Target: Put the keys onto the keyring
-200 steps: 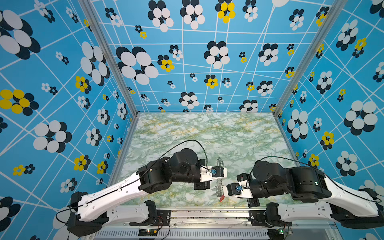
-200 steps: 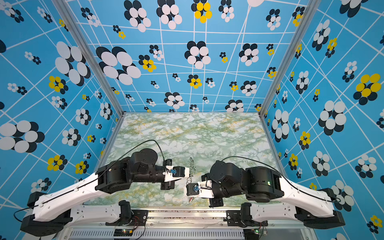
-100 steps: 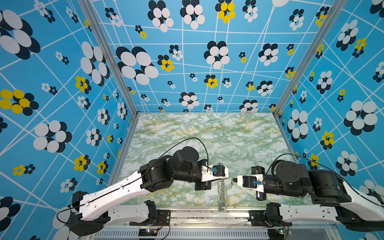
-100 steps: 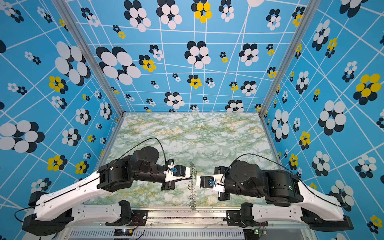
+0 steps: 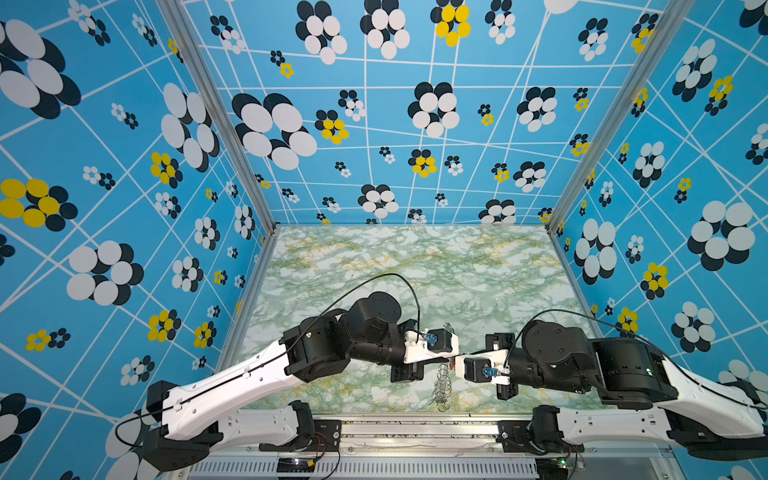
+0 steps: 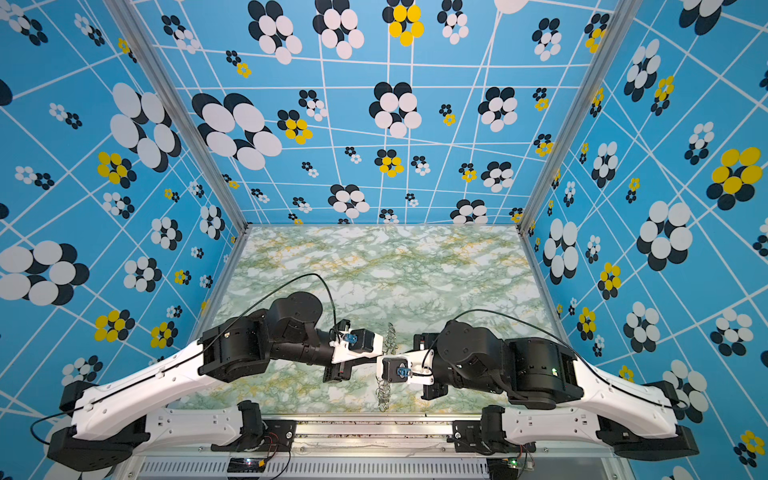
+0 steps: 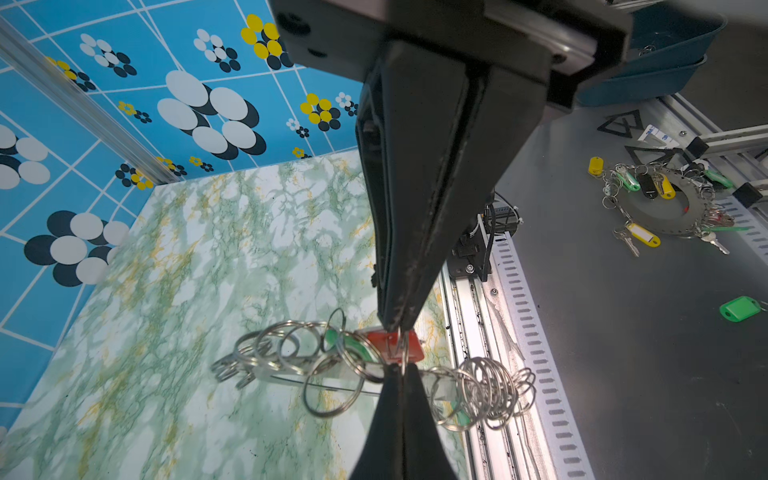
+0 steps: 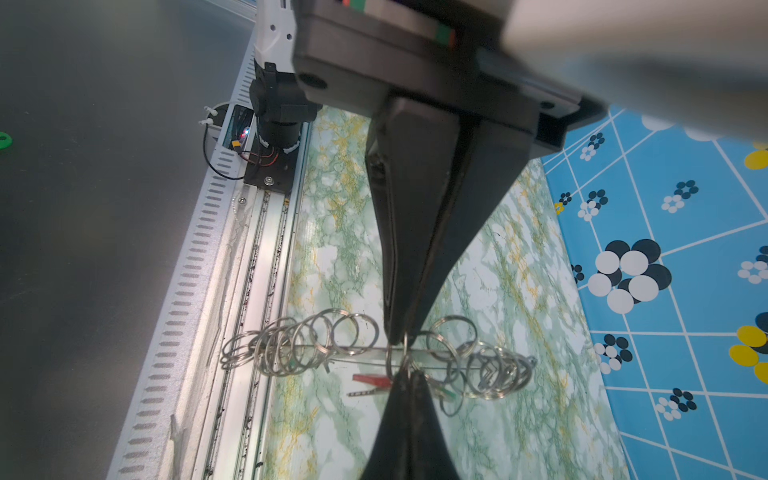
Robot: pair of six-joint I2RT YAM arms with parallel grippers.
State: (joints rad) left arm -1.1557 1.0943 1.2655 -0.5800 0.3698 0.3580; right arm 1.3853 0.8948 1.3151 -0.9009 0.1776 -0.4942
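Grey keyring: thin flat plate showing edge-on, silver wire rings crowding along it like loose coil, hanging between both claws over glossy green-marbled counter. Keys: slim silver blade, red tag of oblong plastic sitting just behind left claw tip, green tag beside it. Left claw and right claw, matte black wedges, both clenching on keyring from opposite sides.
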